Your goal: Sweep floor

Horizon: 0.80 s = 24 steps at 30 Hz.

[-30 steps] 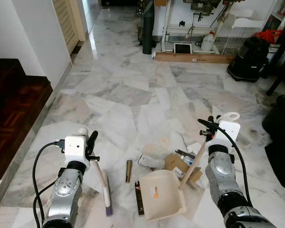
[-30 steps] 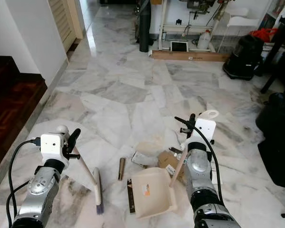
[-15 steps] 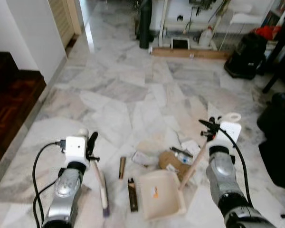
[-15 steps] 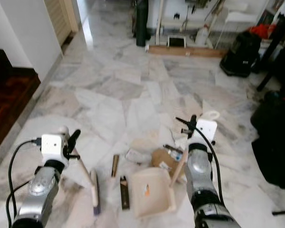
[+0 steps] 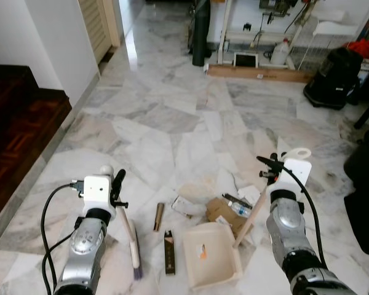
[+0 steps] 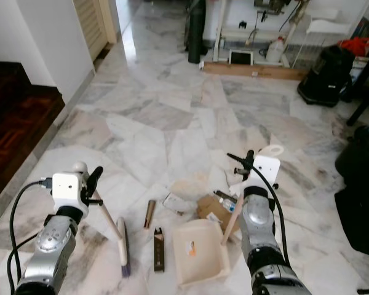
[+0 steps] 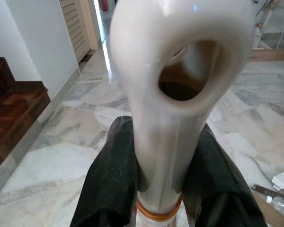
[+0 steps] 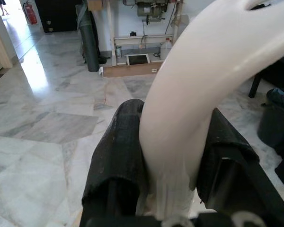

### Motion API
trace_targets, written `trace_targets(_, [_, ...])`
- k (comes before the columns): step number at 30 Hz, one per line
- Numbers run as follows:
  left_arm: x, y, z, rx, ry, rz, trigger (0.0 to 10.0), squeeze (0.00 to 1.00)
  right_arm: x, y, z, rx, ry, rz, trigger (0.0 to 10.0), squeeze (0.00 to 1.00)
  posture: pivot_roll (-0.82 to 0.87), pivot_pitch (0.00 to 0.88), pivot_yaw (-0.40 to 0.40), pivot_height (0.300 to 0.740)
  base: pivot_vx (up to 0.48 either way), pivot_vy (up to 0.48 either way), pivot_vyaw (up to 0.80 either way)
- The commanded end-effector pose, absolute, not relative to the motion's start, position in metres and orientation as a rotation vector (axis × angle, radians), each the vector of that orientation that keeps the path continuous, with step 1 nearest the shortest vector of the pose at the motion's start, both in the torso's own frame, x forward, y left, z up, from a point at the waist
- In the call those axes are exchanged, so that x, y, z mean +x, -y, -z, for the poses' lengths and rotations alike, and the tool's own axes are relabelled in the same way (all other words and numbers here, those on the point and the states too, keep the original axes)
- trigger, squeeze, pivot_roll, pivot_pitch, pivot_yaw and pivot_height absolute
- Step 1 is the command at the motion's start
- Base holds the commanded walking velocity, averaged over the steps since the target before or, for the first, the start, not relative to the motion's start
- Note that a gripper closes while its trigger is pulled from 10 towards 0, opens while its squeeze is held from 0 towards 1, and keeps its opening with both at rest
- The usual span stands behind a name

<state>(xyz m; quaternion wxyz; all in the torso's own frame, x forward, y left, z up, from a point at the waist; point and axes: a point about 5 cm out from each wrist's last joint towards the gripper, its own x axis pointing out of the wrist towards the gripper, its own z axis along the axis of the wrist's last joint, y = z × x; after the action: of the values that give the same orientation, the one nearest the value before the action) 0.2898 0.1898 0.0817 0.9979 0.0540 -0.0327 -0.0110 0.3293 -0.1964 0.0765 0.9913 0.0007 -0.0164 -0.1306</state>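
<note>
We hold a tool in each arm. The left end effector (image 5: 115,192) is pinched on the broom handle (image 7: 173,142), whose bristles (image 5: 135,257) rest on the marble floor (image 5: 172,123). The right end effector (image 5: 272,169) is clamped on the dustpan handle (image 8: 184,142), with the dustpan (image 5: 212,255) flat on the floor, its mouth toward the litter.

Compared with a second ago, the dark flat strip (image 5: 168,259) that lay against the pan's left edge now lies apart from it, so the pan seems to have shifted slightly right; our head has also moved, so the whole scene has shifted. The brown tube (image 5: 158,217), the white packet (image 5: 186,206), the cardboard piece (image 5: 221,210) and the small bottle (image 5: 241,209) lie much as before, just beyond the pan.

We judge the sweep hardly begun: nothing is in the pan.
</note>
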Motion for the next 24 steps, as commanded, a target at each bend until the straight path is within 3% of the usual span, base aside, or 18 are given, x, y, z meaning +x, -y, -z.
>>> trace_targets(1, [0.291,-0.192,-0.089,0.140,0.101,0.026,10.0,0.00,0.329,0.195,-0.076,0.000,0.032,0.260,10.0,0.00,0.01,0.078,-0.027,0.740,0.000,0.000,0.00])
trace_targets(24, [0.289,-0.182,-0.075,0.119,-0.005,0.153,10.0,0.00,0.325,0.201,-0.054,-0.081,-0.142,0.314,10.0,0.00,0.02,0.077,-0.026,0.740,0.000,0.000,0.00])
